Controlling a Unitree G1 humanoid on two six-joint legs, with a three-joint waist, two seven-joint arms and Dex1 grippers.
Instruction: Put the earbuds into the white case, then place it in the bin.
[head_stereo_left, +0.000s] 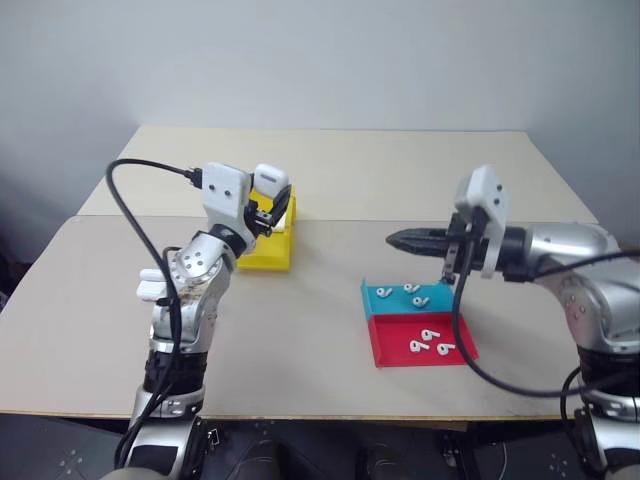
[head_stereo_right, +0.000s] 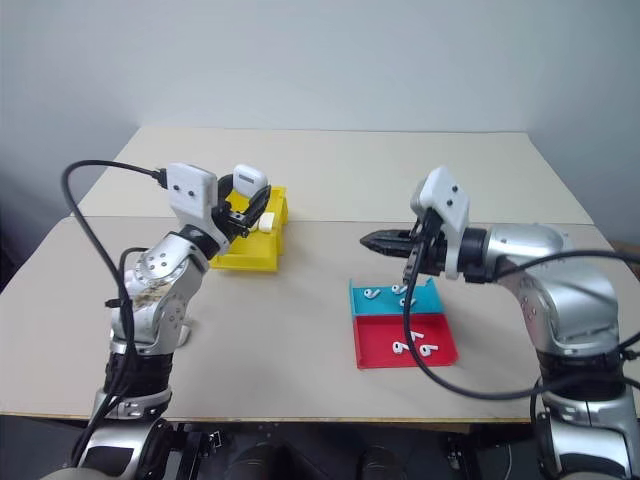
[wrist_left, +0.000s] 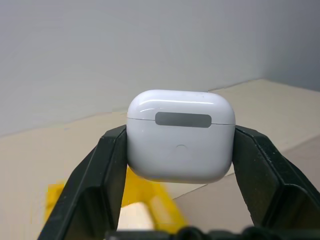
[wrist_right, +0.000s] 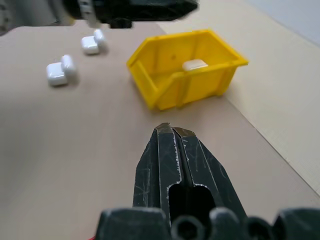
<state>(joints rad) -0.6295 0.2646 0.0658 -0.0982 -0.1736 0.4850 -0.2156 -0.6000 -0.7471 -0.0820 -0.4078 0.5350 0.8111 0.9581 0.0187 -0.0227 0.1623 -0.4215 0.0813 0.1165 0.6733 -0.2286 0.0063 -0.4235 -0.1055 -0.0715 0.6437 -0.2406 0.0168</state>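
My left gripper (head_stereo_left: 272, 203) is shut on the white case (wrist_left: 181, 135), lid closed, gripped by its sides. It holds the case (head_stereo_left: 270, 180) in the air just above the near end of the yellow bin (head_stereo_left: 263, 257). Another white case (wrist_right: 194, 64) lies inside the bin (wrist_right: 200, 87). My right gripper (head_stereo_left: 392, 240) is shut and empty, hovering above the table between the bin and the trays, its tips toward the bin. Several earbuds (head_stereo_left: 420, 346) lie on the red tray and several more earbuds (head_stereo_left: 383, 293) on the teal tray.
The teal tray (head_stereo_left: 397, 304) sits directly behind the red tray (head_stereo_left: 395, 350), right of the table's centre. Two open white cases (wrist_right: 60, 72) (wrist_right: 92, 44) stand on the table beyond the left arm. A black cable loops off each wrist.
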